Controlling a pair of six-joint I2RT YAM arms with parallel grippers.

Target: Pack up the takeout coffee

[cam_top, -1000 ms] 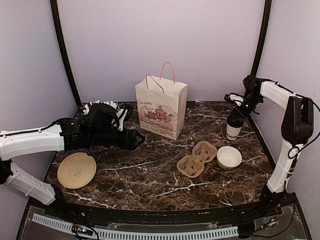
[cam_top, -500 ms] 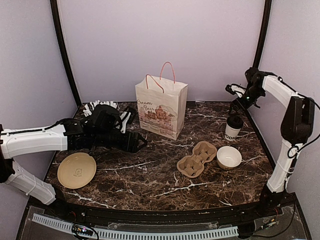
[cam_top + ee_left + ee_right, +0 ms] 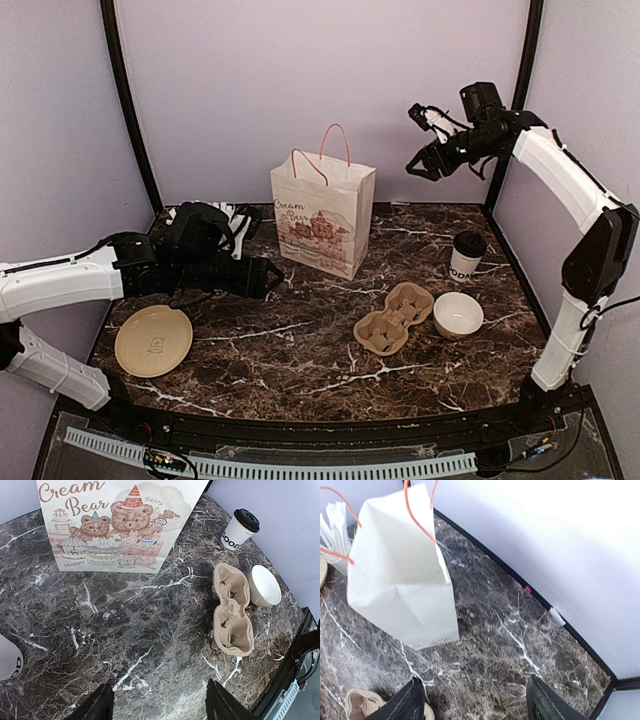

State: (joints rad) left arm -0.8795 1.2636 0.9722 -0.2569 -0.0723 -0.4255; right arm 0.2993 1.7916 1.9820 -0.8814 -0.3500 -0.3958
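On the dark marble table (image 3: 300, 352) stands a white bear-printed paper bag (image 3: 322, 220). Left of the bag the left gripper (image 3: 159, 705) is spread wide, empty; above-right, the right gripper (image 3: 476, 700) likewise. Right of the bag: brown pulp cup carrier (image 3: 393, 317), low white bowl (image 3: 458, 314), black-lidded white paper coffee cup (image 3: 466, 256), upright.
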